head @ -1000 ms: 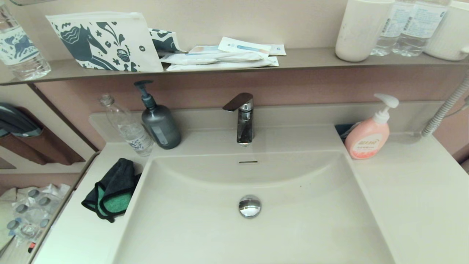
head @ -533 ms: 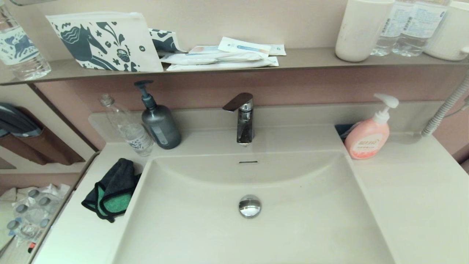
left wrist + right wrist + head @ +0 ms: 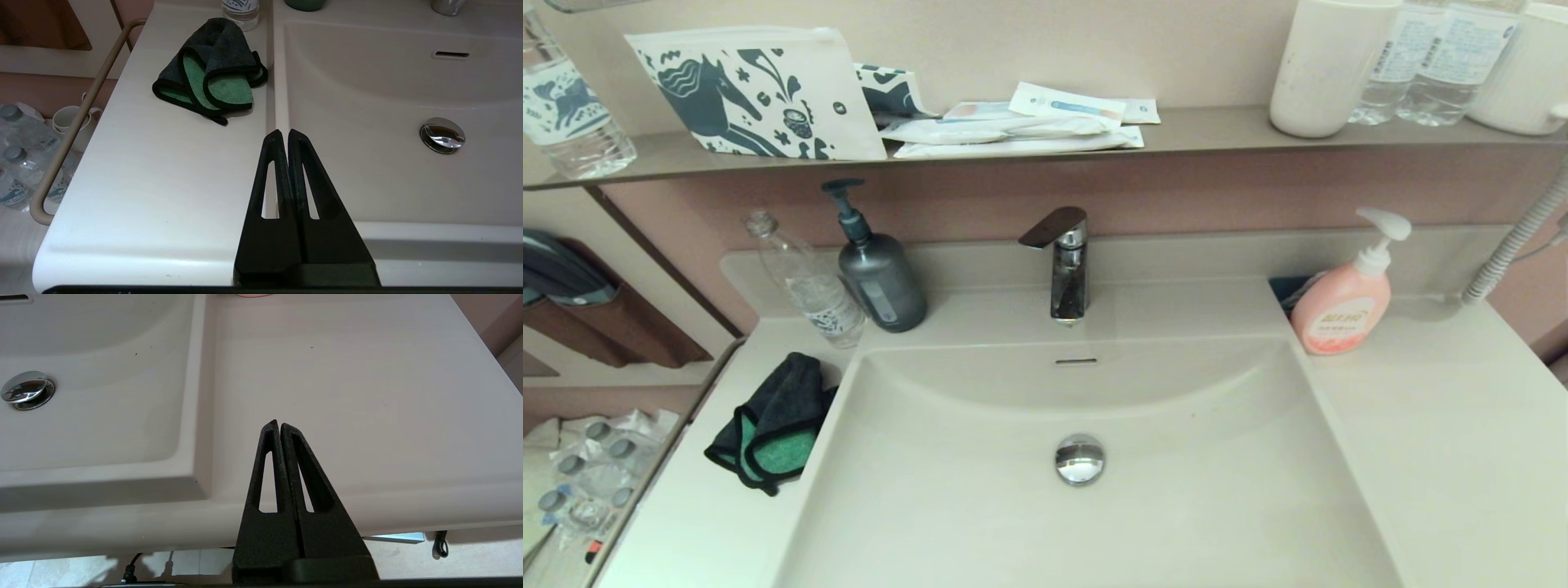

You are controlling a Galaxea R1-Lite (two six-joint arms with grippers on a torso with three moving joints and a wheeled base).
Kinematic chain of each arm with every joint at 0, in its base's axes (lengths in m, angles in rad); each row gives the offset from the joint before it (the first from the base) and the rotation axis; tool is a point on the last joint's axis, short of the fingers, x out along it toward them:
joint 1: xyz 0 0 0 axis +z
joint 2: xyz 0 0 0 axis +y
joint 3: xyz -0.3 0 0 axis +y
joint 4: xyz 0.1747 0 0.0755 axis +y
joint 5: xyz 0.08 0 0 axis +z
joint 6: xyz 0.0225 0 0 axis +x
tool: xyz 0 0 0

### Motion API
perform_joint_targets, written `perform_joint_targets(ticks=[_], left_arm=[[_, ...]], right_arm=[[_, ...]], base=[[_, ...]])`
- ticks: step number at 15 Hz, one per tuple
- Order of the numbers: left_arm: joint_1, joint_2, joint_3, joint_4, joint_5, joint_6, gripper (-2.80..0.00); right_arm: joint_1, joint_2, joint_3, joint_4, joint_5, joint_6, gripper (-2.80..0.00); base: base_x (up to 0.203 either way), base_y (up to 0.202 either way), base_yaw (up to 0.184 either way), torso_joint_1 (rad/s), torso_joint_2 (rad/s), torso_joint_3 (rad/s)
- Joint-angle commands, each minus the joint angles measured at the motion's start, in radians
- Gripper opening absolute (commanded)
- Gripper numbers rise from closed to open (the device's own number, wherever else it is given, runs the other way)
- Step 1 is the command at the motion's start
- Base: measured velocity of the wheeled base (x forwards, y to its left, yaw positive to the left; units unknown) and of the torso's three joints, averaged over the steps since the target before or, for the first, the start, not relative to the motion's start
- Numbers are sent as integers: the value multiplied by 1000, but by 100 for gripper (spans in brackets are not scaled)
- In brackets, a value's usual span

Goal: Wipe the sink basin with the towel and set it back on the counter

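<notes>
Towel folded on counter, left of basin. Left gripper closed, empty, near front rim. Right gripper closed, empty, above right counter. Pink soap label unreadable.

From the head view neither arm shows; the sink basin runs off the near edge, and the water bottles lose their tops.

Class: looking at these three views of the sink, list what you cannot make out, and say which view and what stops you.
- Towel underside: folded on the counter, hidden in head and left wrist views.
- Basin near edge: cut off by the head view's border.
- Left gripper and right gripper: outside the head view.
- Soap bottle label: too small.
</notes>
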Motion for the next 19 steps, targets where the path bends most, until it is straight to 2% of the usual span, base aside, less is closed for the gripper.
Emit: perform_joint_targets(ticks=[1,19], left_arm=[[0,1,0,0,2,-8,-280],[0,1,0,0,2,-14,-280]], right_arm=[[0,1,0,1,0,0,-280],[0,1,0,0,-2,12,-280]], base=[[0,0,0,0,0,0],[0,0,0,0,0,0]])
